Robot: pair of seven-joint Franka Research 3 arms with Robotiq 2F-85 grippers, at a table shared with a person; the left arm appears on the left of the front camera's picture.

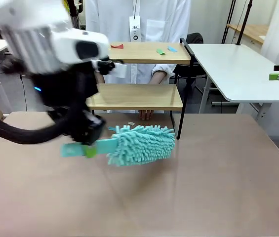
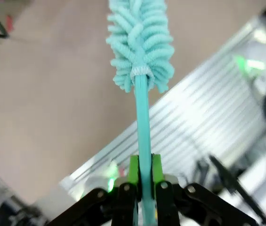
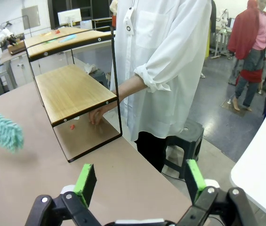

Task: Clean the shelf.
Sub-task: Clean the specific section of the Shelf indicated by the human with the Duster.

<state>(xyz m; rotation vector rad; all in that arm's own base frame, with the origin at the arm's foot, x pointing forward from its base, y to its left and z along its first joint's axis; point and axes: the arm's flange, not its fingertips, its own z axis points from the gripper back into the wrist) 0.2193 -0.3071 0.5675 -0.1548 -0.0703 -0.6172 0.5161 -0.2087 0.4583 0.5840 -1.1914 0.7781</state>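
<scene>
The shelf [image 1: 138, 97] is standing at the far edge of the tan tabletop [image 1: 213, 187], its long axis running left to right across the front view and its open front facing the robot. Small red, green and blue scraps [image 1: 160, 51] are lying on its top board. A person [image 1: 149, 19] is standing behind it, with one hand [image 3: 96, 115] reaching in under the lower board. The left gripper [image 2: 143, 170] is pinching the flat handle of a teal duster [image 1: 141, 144] tightly between its green pads. The duster is lying roughly parallel to the boards, with its fluffy head pointing towards the robot's right, high over the tabletop just in front of the shelf's right leg. The right gripper [image 3: 142, 181] is hanging off to the right with its fingers spread wide and holding nothing.
</scene>
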